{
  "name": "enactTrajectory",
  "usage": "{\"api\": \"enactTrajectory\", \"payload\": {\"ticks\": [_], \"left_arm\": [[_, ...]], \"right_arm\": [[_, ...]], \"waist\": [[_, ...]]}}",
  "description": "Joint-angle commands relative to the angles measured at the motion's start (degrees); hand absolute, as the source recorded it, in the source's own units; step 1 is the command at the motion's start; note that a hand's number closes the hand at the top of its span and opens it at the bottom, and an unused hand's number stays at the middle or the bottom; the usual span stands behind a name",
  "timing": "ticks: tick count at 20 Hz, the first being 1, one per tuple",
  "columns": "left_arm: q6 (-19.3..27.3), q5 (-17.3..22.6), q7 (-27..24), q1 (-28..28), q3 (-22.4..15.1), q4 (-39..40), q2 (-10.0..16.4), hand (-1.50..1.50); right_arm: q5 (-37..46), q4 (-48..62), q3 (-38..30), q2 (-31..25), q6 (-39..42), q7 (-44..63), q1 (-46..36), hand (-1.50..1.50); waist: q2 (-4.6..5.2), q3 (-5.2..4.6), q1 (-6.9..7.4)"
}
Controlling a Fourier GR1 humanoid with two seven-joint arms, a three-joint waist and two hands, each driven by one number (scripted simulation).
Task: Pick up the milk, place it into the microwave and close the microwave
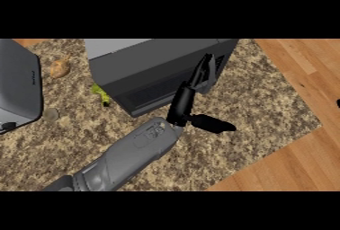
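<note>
Head view shows me the left hand (184, 105) with straight fingers (201, 72) against the dark front of the microwave (146, 67), holding nothing, and I cannot tell where the milk is.

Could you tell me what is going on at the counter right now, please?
The left hand is stretched out open, its straight fingers lying against the dark microwave on the counter, thumb sticking out sideways. It holds nothing. No milk shows; it may be inside the microwave, but that cannot be seen. The right hand is out of view. A brown item and a green item lie left of the microwave.
</note>
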Motion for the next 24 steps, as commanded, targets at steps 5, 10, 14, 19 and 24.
{"api": "enactTrajectory", "payload": {"ticks": [5, 10, 14, 19, 24], "left_arm": [[0.55, 3.3, -0.95, -2.95, 0.7, 2.84, -0.41, -1.5], [0.39, 4.57, -2.14, -3.16, 0.04, 3.87, -0.41, -1.5], [0.62, 5.69, -3.29, -3.1, -0.55, 4.07, -0.42, -1.5], [0.95, 6.94, -4.22, -3.52, -1.43, 4.39, -0.42, -1.5], [0.97, 8.36, -5.32, -3.7, -1.87, 4.64, -0.42, -1.5]], "right_arm": [[-1.99, 0.45, -0.39, -1.43, 0.18, 1.56, -1.29, -1.5], [-3.31, 0.6, -0.54, -2.24, 0.77, 2.19, -1.76, -1.5], [-4.21, 0.55, -0.54, -2.85, 0.64, 3.08, -2.31, -1.5], [-5.21, 0.48, -0.14, -3.08, 0.79, 3.73, -2.93, -1.5], [-6.13, 0.54, 0.01, -4.14, 1.2, 4.62, -4.16, -1.5]], "waist": [[0.47, 0.1, -1.08], [0.56, 0.17, -1.4], [0.51, 0.1, -1.51], [0.45, 0.13, -1.78], [0.57, 0.06, -1.24]]}}
